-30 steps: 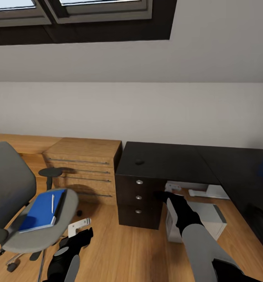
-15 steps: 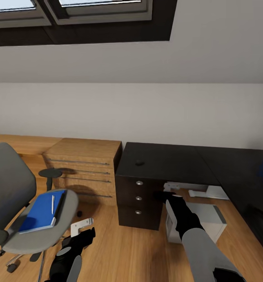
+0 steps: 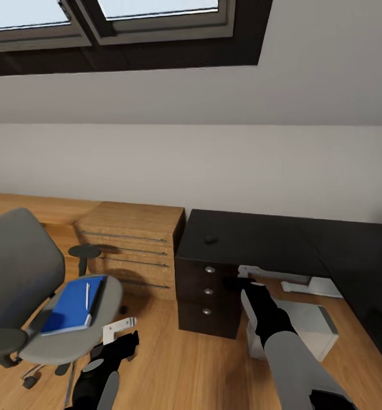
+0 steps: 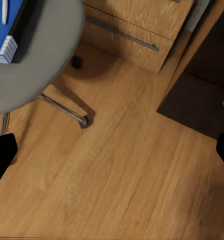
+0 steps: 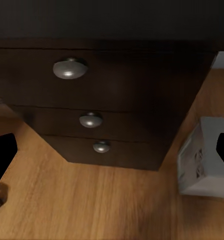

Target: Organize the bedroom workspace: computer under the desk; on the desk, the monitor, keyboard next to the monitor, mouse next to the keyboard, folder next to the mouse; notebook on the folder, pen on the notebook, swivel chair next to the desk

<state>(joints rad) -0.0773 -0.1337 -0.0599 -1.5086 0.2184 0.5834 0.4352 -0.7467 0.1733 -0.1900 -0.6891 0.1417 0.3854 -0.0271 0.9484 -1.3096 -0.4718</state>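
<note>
Head view had swung a little leftward and up since a moment before: the skylight (image 3: 116,23) showed more glass, and the swivel chair (image 3: 20,279) and black desk (image 3: 253,242) sat further right in the picture, though nothing in the room itself had moved. The blue folder (image 3: 71,312) lay on the chair seat with what looked like the white pen (image 3: 87,295) on top; a notebook between them I could not make out. The light grey computer (image 3: 304,327) stood on the floor under the desk, beside the black drawer unit (image 3: 208,296). A small dark object (image 3: 211,240), possibly the mouse, rested on the desktop.

Both arms hung low and empty. The left gripper (image 3: 122,344) pointed at bare floor near the chair, its fingertips (image 4: 1,157) wide apart. The right gripper (image 3: 236,283) faced the drawers, likewise spread. To my eye the robot was turning toward the chair; the folder had yet to be fetched.
</note>
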